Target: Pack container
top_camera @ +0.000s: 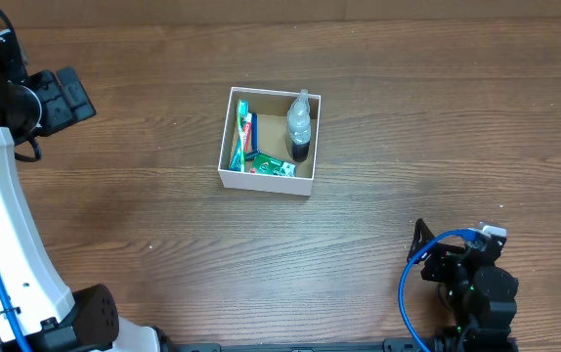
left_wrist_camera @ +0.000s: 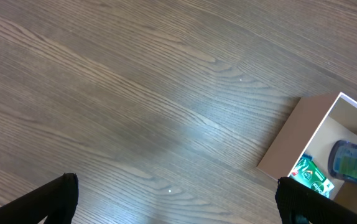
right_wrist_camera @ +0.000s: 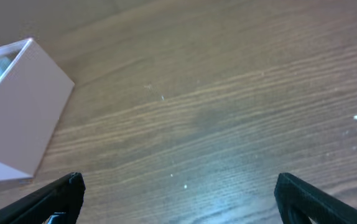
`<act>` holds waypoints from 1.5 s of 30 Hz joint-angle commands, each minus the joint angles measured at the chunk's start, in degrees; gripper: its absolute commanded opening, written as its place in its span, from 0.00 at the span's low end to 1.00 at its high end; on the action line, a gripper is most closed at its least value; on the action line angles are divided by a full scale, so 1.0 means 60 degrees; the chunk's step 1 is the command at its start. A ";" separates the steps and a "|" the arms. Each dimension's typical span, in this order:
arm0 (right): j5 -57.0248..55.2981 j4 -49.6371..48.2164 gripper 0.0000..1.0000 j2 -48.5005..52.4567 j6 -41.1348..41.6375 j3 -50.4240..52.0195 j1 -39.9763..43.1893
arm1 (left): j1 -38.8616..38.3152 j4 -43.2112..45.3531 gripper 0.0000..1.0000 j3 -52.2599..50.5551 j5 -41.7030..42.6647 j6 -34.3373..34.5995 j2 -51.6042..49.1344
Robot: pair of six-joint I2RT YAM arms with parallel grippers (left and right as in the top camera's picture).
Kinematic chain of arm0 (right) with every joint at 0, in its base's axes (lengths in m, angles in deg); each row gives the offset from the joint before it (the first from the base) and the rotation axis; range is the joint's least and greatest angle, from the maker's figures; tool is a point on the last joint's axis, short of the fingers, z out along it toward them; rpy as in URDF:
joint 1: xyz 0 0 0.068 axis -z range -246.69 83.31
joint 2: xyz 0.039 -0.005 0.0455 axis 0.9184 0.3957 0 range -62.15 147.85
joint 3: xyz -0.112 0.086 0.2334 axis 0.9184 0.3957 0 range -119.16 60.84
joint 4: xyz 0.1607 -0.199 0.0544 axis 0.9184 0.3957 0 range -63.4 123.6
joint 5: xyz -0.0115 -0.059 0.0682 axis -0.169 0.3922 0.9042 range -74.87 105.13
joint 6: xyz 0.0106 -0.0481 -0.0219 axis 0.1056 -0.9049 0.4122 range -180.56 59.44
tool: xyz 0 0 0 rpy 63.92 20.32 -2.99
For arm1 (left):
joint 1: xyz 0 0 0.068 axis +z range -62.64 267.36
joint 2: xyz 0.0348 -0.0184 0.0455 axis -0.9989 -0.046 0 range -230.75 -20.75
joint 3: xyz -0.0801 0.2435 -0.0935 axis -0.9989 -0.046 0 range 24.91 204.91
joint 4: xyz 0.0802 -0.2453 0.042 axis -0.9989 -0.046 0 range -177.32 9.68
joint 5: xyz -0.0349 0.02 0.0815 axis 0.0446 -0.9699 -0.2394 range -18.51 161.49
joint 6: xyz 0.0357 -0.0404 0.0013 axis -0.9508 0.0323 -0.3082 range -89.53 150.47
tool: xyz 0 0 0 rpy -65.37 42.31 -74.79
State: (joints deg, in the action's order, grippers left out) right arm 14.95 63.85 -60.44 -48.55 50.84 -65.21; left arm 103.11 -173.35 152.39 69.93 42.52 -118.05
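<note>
The container (top_camera: pixel 268 183), a square shallow box with white walls and a brown inside, stands on the wooden table a little above centre. Inside lie a clear bottle with a dark base (top_camera: pixel 300 125), a toothbrush and tube (top_camera: pixel 244 137) and a green packet (top_camera: pixel 274 167). My left gripper (top_camera: pixel 61 96) is at the far left, well away from the box, open and empty. My right gripper (top_camera: pixel 427 256) is at the front right, open and empty. The left wrist view shows the box corner (left_wrist_camera: pixel 303 134) with the green packet (left_wrist_camera: pixel 312 177) and the bottle (left_wrist_camera: pixel 354 162). The right wrist view shows a white box wall (right_wrist_camera: pixel 23 115).
Bare wooden tabletop (top_camera: pixel 408 117) lies all round the box. The white left arm (top_camera: pixel 7 235) stands along the left edge. A blue cable (top_camera: pixel 408 293) loops beside the right arm base.
</note>
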 commanded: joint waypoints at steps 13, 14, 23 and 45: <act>0.0040 -0.0073 1.00 -0.0117 0.0004 0.0182 0.0033 | 0.0015 0.0040 1.00 0.0084 -0.0018 -0.0044 -0.0015; 0.0040 -0.0069 1.00 -0.0117 0.0004 0.0182 0.0033 | 0.0015 0.0040 1.00 0.0084 -0.0018 -0.0040 -0.0015; 0.0040 -0.0069 1.00 -0.0117 0.0007 0.0182 0.0033 | -0.0084 0.0102 1.00 -0.0729 -0.0809 -0.0623 0.1009; 0.0040 -0.0069 1.00 -0.0117 0.0004 0.0182 0.0033 | -0.0965 0.9347 1.00 -1.6731 0.1949 -0.3395 1.2772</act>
State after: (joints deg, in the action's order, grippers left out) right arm 14.95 63.48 -60.66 -48.57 50.88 -65.21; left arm 97.93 -117.55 61.99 79.66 22.50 -50.55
